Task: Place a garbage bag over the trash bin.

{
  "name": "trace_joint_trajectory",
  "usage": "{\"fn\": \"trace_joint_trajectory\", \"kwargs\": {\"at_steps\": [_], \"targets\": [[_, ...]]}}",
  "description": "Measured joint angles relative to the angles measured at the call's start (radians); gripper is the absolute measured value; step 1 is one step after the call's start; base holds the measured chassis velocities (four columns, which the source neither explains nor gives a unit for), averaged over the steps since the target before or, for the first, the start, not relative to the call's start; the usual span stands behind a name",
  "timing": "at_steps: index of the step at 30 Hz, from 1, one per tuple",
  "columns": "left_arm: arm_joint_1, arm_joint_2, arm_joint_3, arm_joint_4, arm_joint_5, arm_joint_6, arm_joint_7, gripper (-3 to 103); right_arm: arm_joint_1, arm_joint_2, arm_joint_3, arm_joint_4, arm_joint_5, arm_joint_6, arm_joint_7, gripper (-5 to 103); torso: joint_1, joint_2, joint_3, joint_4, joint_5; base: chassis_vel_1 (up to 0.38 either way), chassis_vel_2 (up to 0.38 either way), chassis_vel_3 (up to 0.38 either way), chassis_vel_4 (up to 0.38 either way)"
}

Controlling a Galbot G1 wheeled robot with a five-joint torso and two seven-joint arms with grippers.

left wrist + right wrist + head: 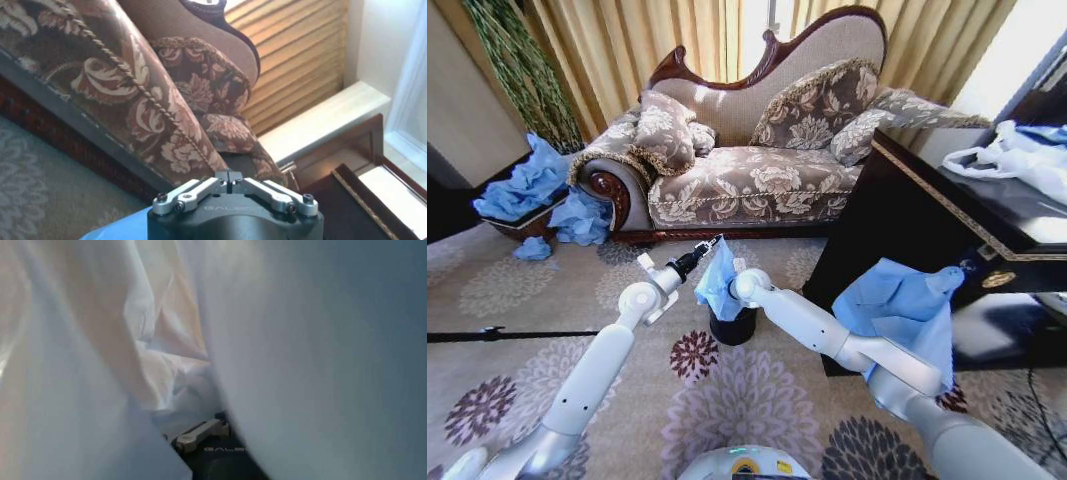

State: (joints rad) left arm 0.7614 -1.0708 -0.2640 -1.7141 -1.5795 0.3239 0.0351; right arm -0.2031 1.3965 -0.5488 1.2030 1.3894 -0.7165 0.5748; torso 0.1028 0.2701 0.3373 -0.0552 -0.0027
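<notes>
A floral upholstered sofa [747, 170] with a carved dark wood frame stands against the far wall, before tan curtains [642, 40]. Patterned cushions [812, 105] lie along its back and at both ends. Beside its left arm, a heap of crumpled blue plastic [522, 185] sits in and around a low basket on the floor. A pale carpet [527, 300] with dark flower medallions covers the floor. On the right stands a dark desk [927, 200] with gold trim; white plastic bags [1012, 160] lie on its top, and a large light-blue plastic sheet [897, 305] hangs down its front.
</notes>
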Motion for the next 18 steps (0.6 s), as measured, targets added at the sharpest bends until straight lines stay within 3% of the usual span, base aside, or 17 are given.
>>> {"fn": "trace_joint_trajectory", "kwargs": {"at_steps": [11, 18], "targets": [[-0.043, -0.074, 0.025, 0.079, -0.001, -0.038, -0.072, 0, 0.000, 0.073, 0.071, -0.160, 0.016, -0.016, 0.005, 0, 0.000, 0.000, 0.000, 0.0004, 0.0002, 0.000, 0.000, 0.000, 0.000], [-0.076, -0.111, 0.047, 0.167, -0.003, -0.043, -0.091, 0, -0.017, 0.079, 0.096, -0.182, 0.015, -0.016, 0.036, 0, 0.000, 0.000, 0.000, -0.0003, 0.0001, 0.000, 0.000, 0.000, 0.000]]}}
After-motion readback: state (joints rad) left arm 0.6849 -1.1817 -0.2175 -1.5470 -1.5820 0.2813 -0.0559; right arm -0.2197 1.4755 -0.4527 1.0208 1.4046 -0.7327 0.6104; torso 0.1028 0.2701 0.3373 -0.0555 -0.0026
